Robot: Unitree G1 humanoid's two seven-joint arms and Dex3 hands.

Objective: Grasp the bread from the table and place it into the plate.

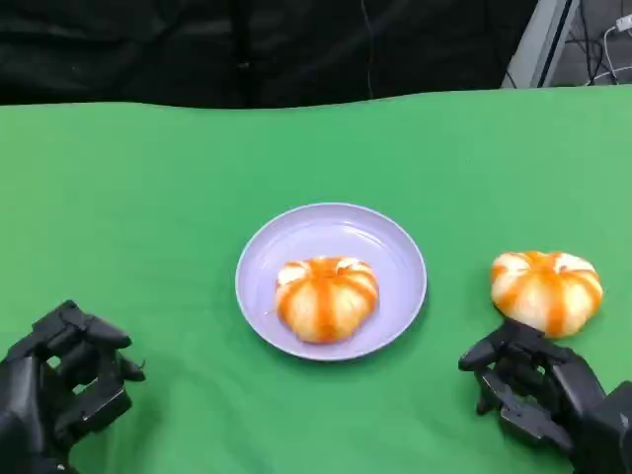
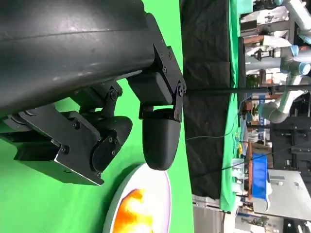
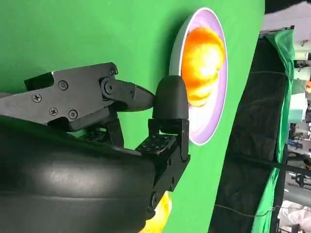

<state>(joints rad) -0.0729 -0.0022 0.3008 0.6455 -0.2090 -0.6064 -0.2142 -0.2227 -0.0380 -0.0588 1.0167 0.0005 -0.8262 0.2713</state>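
An orange-striped bread [image 1: 546, 289] lies on the green table at the right. A second, similar bread [image 1: 326, 296] sits in the lilac plate [image 1: 395, 237] at the middle. My right hand [image 1: 538, 390] hovers just in front of the right bread, fingers closed and holding nothing. At the lower left, my left hand [image 1: 64, 385] is empty too. The right wrist view shows the right hand [image 3: 121, 126], the plate [image 3: 206, 124] with its bread [image 3: 204, 63], and an edge of the table bread [image 3: 160, 213]. The left wrist view has the left hand [image 2: 97, 121], plate [image 2: 155, 194] and bread [image 2: 133, 216].
The green cloth [image 1: 148, 197] covers the table up to a black curtain [image 1: 247, 49] at the far edge. Lab equipment and cables [image 2: 272, 97] stand beyond the curtain.
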